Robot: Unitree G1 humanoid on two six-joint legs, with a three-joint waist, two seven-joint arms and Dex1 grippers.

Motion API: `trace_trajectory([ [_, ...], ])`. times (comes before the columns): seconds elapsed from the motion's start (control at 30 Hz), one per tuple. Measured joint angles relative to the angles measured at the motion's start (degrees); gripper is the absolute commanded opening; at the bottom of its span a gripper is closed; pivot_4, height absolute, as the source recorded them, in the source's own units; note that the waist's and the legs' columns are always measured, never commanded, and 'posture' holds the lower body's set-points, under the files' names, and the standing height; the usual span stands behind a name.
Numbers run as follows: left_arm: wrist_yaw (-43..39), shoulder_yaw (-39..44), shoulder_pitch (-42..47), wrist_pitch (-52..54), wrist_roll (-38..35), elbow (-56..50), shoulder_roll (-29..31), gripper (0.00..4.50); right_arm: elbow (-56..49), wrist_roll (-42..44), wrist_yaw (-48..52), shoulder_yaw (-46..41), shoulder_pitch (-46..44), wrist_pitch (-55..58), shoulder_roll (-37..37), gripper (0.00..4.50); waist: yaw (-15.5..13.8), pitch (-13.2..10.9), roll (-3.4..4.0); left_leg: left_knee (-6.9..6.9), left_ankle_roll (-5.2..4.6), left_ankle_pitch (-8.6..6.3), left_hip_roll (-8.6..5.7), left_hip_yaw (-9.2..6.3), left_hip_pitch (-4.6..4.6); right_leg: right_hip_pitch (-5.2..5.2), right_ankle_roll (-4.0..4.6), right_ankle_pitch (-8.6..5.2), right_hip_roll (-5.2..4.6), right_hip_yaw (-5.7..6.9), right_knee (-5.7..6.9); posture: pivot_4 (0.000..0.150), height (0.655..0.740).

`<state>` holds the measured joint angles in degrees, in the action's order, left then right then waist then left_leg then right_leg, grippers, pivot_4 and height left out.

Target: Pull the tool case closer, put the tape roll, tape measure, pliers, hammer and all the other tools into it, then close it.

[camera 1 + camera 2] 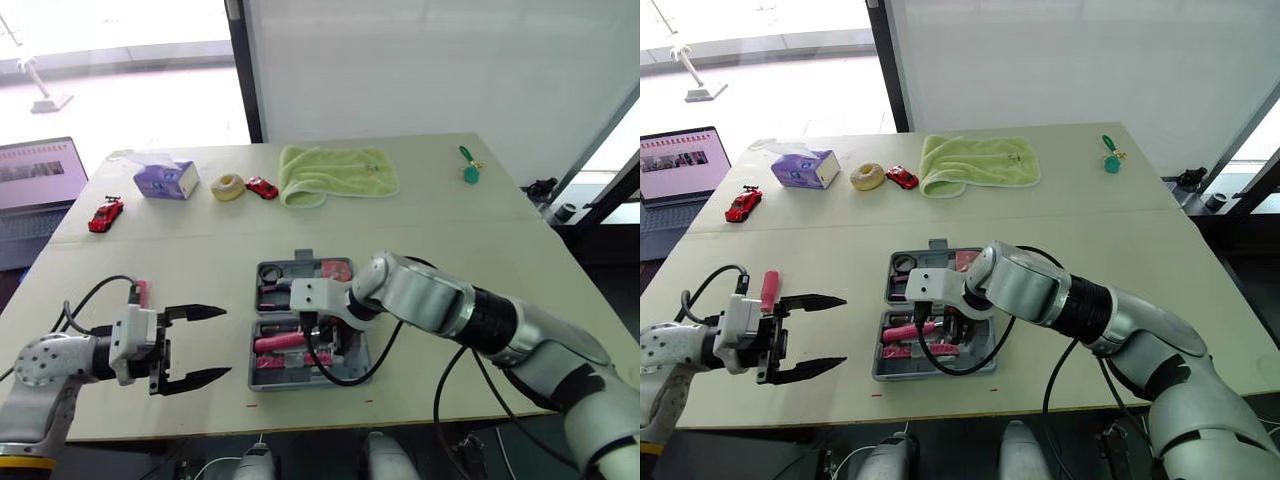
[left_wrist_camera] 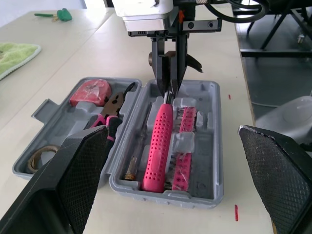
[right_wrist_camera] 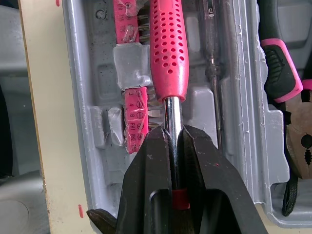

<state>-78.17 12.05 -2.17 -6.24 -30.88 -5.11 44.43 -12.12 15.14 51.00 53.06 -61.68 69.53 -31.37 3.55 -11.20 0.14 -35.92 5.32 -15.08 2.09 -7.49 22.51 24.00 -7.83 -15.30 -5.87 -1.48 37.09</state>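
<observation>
The grey tool case (image 1: 257, 376) lies open near the table's front edge. My right gripper (image 2: 168, 90) is shut on the chrome shaft of the pink-handled hammer (image 2: 158, 141), whose handle lies in the case's near half beside a pink bit strip (image 2: 183, 146). In the right wrist view the shaft sits clamped between the black fingers (image 3: 146, 175). Pliers (image 2: 114, 105) and a red tape measure (image 2: 92, 90) rest in the other half. A pale toy donut (image 1: 228, 187) lies at the far side of the table. My left gripper (image 1: 226, 343) stands open and empty, left of the case.
Along the table's far side are a tissue box (image 1: 165, 180), two red toy cars (image 1: 106, 213) (image 1: 262, 187), a green towel (image 1: 335, 172) and a small green object (image 1: 469, 172). A laptop (image 1: 35, 185) stands off the left edge.
</observation>
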Motion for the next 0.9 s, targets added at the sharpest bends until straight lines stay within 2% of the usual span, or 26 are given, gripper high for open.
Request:
trace_trajectory([
  [0.17,0.2,0.0,0.2,0.4,0.4,0.5,0.0,4.5,0.2,-0.9,0.2,0.2,0.5,-1.2,0.0,0.02,0.4,0.0,0.0,0.0,0.0,0.0,0.0,0.0,0.0,0.0,0.0,-0.01,0.0,0.0,0.01,0.15,0.74],
  [0.2,-0.1,0.0,0.2,0.2,0.4,0.8,0.0,4.5,0.3,-1.2,0.3,0.3,0.5,-1.3,0.0,0.97,0.4,0.0,0.0,0.0,0.0,0.0,0.0,0.0,0.0,0.0,0.01,-0.01,0.0,0.0,0.0,0.15,0.74],
  [0.23,-0.3,0.0,0.2,0.0,0.5,1.1,-0.1,4.5,0.6,-1.6,0.2,0.3,0.5,-1.3,0.0,1.22,0.4,0.0,0.0,0.0,0.0,0.0,0.0,0.0,0.0,0.0,0.01,-0.01,0.0,0.0,0.0,0.15,0.74],
  [0.43,-1.1,0.0,-0.1,-1.7,0.9,2.9,-0.3,4.5,2.3,-3.6,0.3,0.4,1.3,-1.6,-0.1,4.08,0.4,0.0,0.0,0.0,0.0,0.0,0.0,0.0,0.01,0.0,0.01,-0.01,0.0,0.0,0.0,0.15,0.74],
  [0.63,-1.7,0.0,-0.5,-2.9,1.5,3.9,-1.2,4.5,2.7,-3.8,0.1,-0.5,2.1,-1.7,0.8,4.08,0.4,0.0,0.0,0.0,0.0,0.0,0.0,0.0,0.01,0.0,0.01,-0.01,0.0,0.0,0.0,0.15,0.74],
  [0.73,-1.5,0.0,-0.4,-3.1,1.7,4.0,-1.3,4.5,2.7,-3.6,-0.7,-3.7,2.7,-1.5,2.9,4.08,0.4,0.0,0.0,0.0,0.0,0.0,0.0,0.0,0.01,0.0,0.01,-0.01,0.0,0.0,0.0,0.15,0.74],
  [0.83,-0.7,-0.2,-0.5,-2.5,1.7,2.7,-1.5,4.5,2.4,-3.4,-1.9,-6.8,4.7,-1.3,5.7,3.2,0.4,0.0,-0.01,0.01,0.0,0.0,0.0,-0.01,0.01,0.0,0.01,-0.01,0.0,0.0,0.0,0.15,0.74],
  [0.9,0.0,-0.6,-0.5,-1.5,1.7,1.2,-1.5,4.5,2.4,-3.2,-2.7,-7.7,6.0,-1.3,7.3,2.19,0.3,0.0,-0.01,0.0,0.01,0.0,-0.01,-0.01,0.01,-0.01,0.01,-0.01,0.0,-0.01,0.0,0.15,0.74],
])
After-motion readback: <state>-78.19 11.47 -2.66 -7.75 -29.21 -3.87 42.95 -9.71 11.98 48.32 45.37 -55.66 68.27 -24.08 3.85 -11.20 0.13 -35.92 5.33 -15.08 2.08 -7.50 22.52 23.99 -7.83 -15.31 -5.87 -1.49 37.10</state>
